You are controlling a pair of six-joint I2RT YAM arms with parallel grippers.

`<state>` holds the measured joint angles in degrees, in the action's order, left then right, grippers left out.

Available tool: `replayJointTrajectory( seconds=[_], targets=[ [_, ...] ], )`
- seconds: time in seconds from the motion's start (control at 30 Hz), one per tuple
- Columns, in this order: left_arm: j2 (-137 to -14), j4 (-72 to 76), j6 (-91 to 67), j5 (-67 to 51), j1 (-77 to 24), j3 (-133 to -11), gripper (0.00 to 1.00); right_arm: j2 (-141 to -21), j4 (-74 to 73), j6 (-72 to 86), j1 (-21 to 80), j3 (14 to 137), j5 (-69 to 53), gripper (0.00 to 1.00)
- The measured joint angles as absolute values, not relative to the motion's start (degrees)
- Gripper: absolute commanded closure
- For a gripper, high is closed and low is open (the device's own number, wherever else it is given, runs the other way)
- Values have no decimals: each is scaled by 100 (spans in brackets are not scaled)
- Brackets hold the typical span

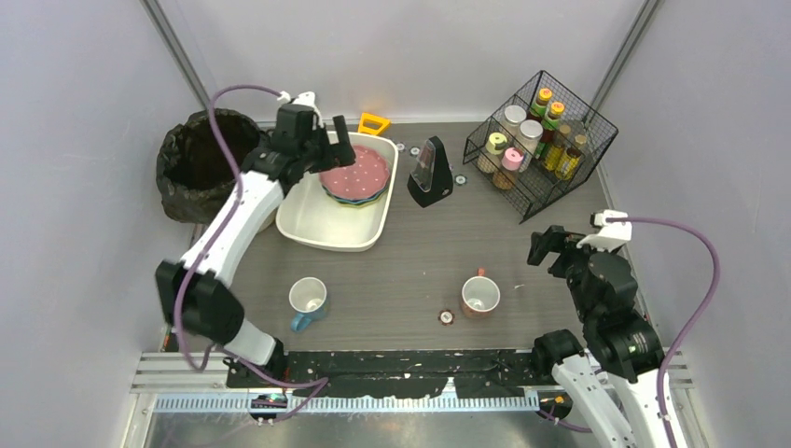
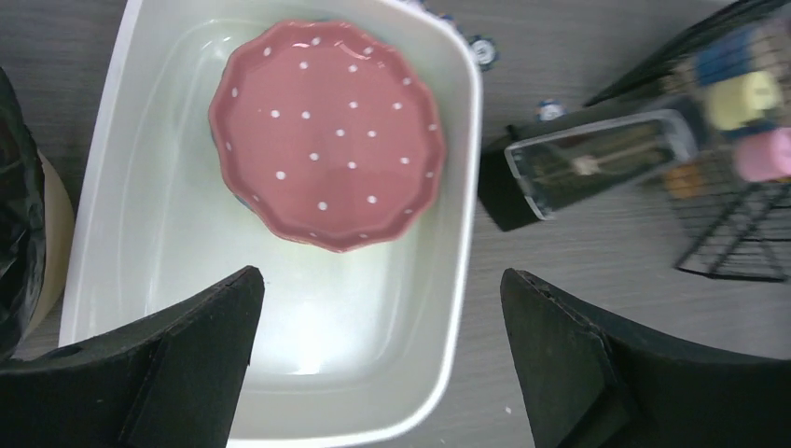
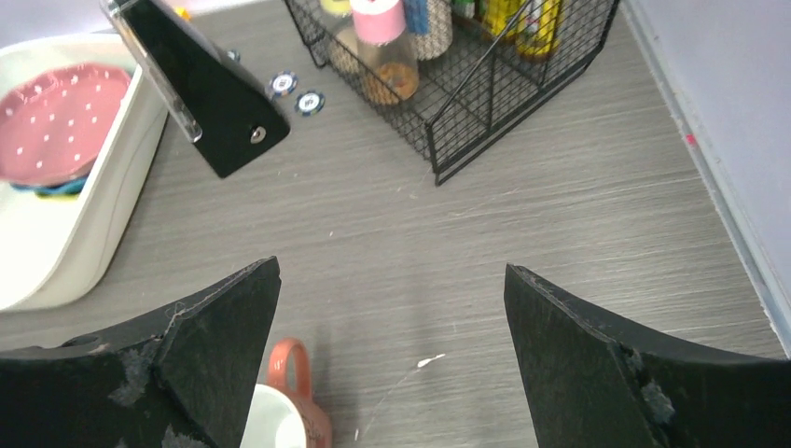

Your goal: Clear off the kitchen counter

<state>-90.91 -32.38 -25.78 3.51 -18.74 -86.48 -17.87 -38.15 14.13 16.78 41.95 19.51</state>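
The kitchen counter (image 1: pixel 401 271) is a dark wood-grain tabletop. On it stand a blue-handled mug (image 1: pixel 307 301) and an orange mug (image 1: pixel 480 296), both upright. A white tub (image 1: pixel 308 229) at the back left holds a pink dotted plate (image 1: pixel 356 173) stacked on a blue one. My left gripper (image 1: pixel 328 140) hangs open over the tub (image 2: pixel 466 187), empty, with the plate (image 2: pixel 326 145) lying beyond its fingertips (image 2: pixel 381 273). My right gripper (image 1: pixel 550 245) is open and empty above bare counter. Just left of it (image 3: pixel 393 267) is the orange mug (image 3: pixel 298 392).
A black wedge-shaped object (image 1: pixel 430 173) stands right of the tub. A wire rack (image 1: pixel 541 140) of spice jars fills the back right corner. A black-bagged bin (image 1: pixel 196 163) sits on the counter left of the tub. A small round chip (image 1: pixel 447 317) lies by the orange mug.
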Motion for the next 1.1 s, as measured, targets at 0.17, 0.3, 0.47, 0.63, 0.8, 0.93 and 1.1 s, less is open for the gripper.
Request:
replayJointTrajectory(
  seconds=[0.17,0.3,0.47,0.63,0.8,0.93,1.1],
  targets=[
    [-7647,-2915,-2799,-19,-1876,-7959,1,-2519,-4117,1518,1678,4552,1424,5],
    [-6825,-2740,-2963,-320,-1876,-7218,0,-3094,-4493,1616,1678,4823,1031,3],
    [-6228,-2871,-2969,-716,-1876,-6733,0,-3675,-4895,1706,1678,4934,423,0],
    [-5363,-3111,-2788,-867,-1879,-6379,1,-3990,-5177,1817,1678,4934,-110,7],
    [-4598,-3374,-2480,-773,-1879,-6007,1,-4174,-5295,1887,1678,4906,-499,17],
    [-4261,-3444,-2329,-687,-1879,-5470,0,-4366,-5363,1966,1678,4759,-773,25],
    [-4403,-3459,-2248,-663,-1879,-5083,1,-4737,-5380,2147,1822,4530,-921,29]
  ],
)
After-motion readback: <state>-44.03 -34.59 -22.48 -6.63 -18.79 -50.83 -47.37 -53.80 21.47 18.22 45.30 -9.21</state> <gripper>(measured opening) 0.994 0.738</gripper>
